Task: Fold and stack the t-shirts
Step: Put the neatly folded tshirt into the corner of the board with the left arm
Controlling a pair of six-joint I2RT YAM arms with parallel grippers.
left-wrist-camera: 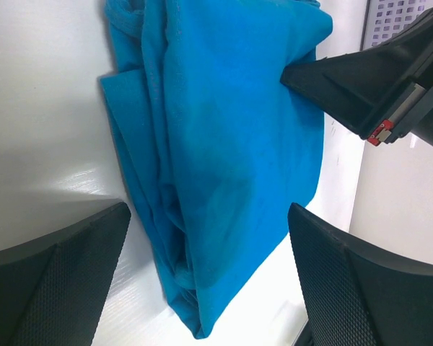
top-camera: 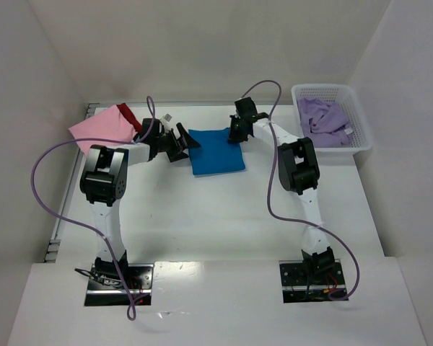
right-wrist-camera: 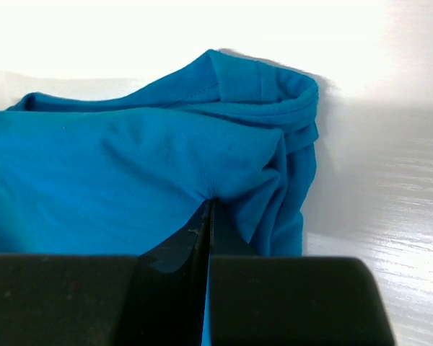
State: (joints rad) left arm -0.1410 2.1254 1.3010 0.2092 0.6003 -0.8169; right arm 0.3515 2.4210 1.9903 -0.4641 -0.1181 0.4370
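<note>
We see the blue t-shirt lying folded into a rough square on the bench, nearer the far edge and about midway between the left and right edges. The right claw sits at the shirt's far right corner. In its wrist view the fingers are pressed together, with a pucker of blue cloth pinched between them. The left claw is at the shirt's far left corner with its fingers spread wide. The folded shirt's layered edge shows between them, and we cannot tell whether they touch it.

At the far left corner of the bench a folded pink t-shirt lies on a red t-shirt. At the far right corner a lavender t-shirt lies crumpled inside a white mesh basket.
</note>
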